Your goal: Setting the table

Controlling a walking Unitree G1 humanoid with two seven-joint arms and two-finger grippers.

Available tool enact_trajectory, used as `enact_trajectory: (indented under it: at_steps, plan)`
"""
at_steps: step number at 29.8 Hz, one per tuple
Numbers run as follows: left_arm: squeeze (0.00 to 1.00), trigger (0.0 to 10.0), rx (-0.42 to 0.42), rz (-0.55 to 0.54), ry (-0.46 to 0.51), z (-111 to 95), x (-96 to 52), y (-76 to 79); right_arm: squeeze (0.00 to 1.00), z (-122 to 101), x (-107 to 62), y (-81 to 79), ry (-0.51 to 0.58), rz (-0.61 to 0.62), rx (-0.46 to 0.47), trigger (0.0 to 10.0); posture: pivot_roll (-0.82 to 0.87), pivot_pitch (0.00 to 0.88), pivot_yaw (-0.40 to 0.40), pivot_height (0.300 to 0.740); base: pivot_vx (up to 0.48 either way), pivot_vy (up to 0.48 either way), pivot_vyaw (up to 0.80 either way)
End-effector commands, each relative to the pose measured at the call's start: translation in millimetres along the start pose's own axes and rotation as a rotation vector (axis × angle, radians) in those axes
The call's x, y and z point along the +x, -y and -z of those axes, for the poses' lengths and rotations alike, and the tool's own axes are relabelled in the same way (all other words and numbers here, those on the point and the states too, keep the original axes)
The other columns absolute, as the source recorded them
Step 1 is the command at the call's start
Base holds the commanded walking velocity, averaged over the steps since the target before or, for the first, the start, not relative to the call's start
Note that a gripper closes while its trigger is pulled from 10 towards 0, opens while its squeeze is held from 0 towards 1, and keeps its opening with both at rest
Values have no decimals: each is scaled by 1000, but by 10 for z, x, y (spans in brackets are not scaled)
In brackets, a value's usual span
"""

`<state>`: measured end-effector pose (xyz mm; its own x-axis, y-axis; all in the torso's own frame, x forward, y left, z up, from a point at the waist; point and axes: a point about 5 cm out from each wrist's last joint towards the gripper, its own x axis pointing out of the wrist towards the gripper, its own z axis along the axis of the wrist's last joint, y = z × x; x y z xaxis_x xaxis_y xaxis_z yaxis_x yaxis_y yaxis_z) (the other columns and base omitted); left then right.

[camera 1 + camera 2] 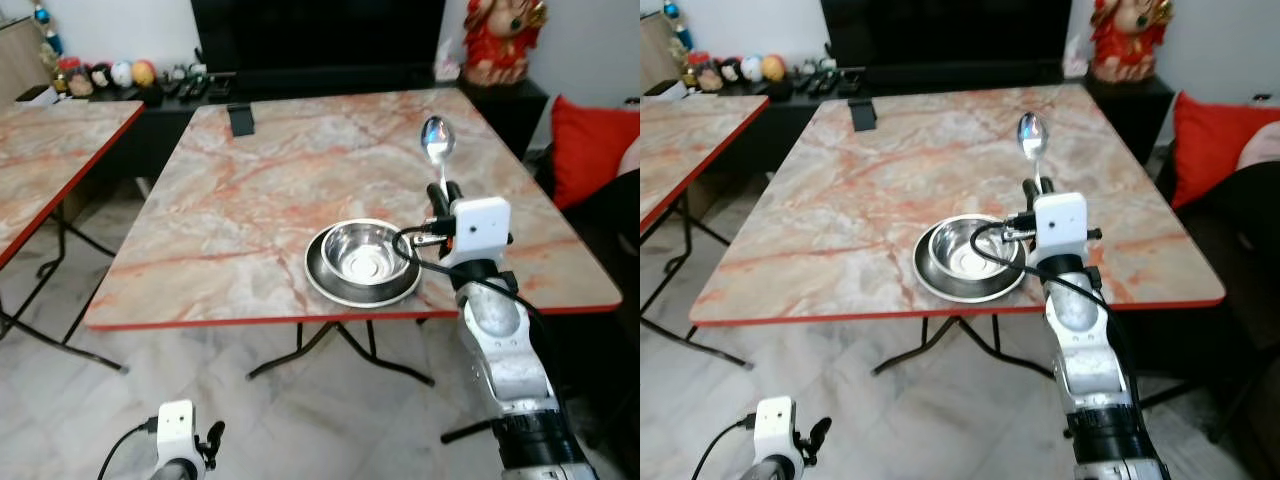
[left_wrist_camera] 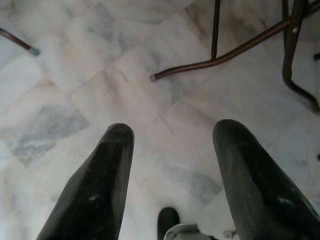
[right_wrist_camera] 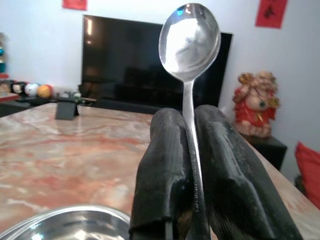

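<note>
Gripping spoon upright, right hand (clamped), left hand apart.

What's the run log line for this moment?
right pincer: shut on spoon, above table | bowl on plate | left pincer: open, idle

Shiny spoon upright; steel bowl nested on plate.

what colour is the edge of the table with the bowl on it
Red, around the marble-patterned table; clearest in the left eye view.
</note>
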<state>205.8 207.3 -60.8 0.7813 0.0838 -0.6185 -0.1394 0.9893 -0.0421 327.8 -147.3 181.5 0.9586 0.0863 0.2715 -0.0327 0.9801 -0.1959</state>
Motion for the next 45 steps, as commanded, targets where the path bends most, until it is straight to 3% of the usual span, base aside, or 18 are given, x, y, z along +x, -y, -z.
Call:
enact_trajectory:
  at_steps: [1, 16, 28, 34, 39, 40, 45]
  plan:
    - [0, 10000, 3, -24, -12, 15, -12, -78, 0, -61, 26, -73, 19, -26, 8, 10000, -100, 0, 39, 707, 262, 0, 0]
    - [0, 10000, 3, -27, -18, 26, -17, -89, 0, -81, 51, -73, 20, -19, 9, 10000, -98, 0, 41, 707, 265, 0, 0]
    - [0, 10000, 1, -32, -7, 16, -19, -100, 0, -86, 118, -11, 8, 14, 0, 10000, -95, 0, 43, 707, 0, 0, 0]
    - [0, 10000, 1, -35, -16, 32, -24, -112, 0, 61, 167, 216, -108, 71, -63, 10000, -99, 0, 44, 707, 0, 0, 0]
    - [0, 10000, -1, -36, -16, 31, -24, -118, 0, 46, 219, 459, -141, 117, -49, 10000, -102, 0, 44, 707, 0, 0, 0]
    - [0, 10000, -2, -37, -17, 34, -26, -122, 0, -3, 221, 589, -142, 144, -45, 10000, -108, 0, 42, 707, 0, 0, 0]
    - [0, 10000, 2, -34, -22, 44, -31, -127, 0, -5, 83, 769, -224, 142, -2, 10000, -124, 0, 43, 707, 0, 0, 0]
